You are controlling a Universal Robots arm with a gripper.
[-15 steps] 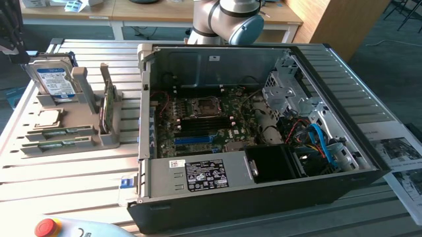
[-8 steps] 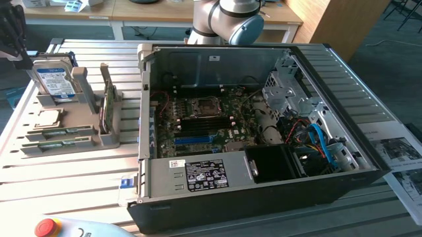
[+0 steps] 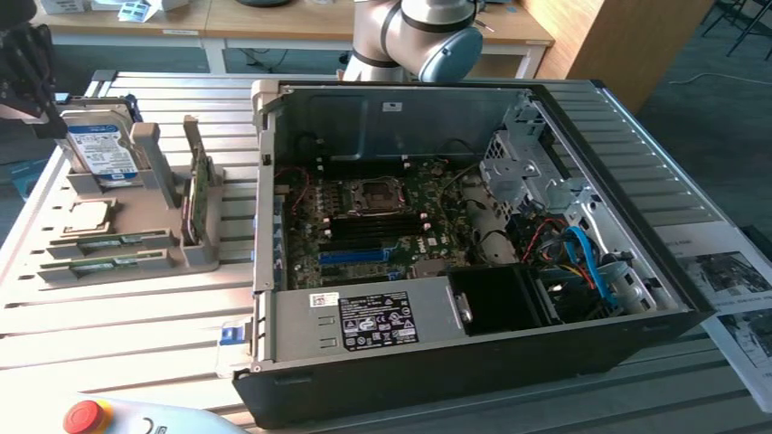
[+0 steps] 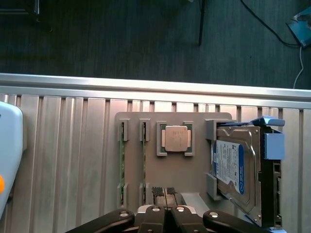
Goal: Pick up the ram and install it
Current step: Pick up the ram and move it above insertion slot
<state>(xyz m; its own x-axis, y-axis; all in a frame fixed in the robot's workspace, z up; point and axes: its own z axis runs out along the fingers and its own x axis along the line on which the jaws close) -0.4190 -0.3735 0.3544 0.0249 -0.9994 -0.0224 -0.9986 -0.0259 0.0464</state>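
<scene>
Two matching green ram sticks stand on edge in the slots of a grey holder (image 3: 133,258). One stick (image 3: 115,241) (image 4: 144,162) lies closer to the CPU chip than the other stick (image 3: 108,265) (image 4: 122,162). I cannot tell which of them is the task's ram. My gripper (image 4: 164,191) hangs above the holder at the exterior view's far left (image 3: 42,108). Its fingers are shut together with nothing between them, and it touches neither stick. The open computer case (image 3: 471,362) shows its motherboard (image 3: 362,226) with dark memory slots.
The holder also carries a hard drive (image 3: 99,149) (image 4: 232,167), a CPU chip (image 3: 85,217) (image 4: 175,138) and an upright card (image 3: 197,194). A red emergency-stop button (image 3: 82,416) sits at the table's front. Papers (image 3: 736,280) lie at the exterior view's right.
</scene>
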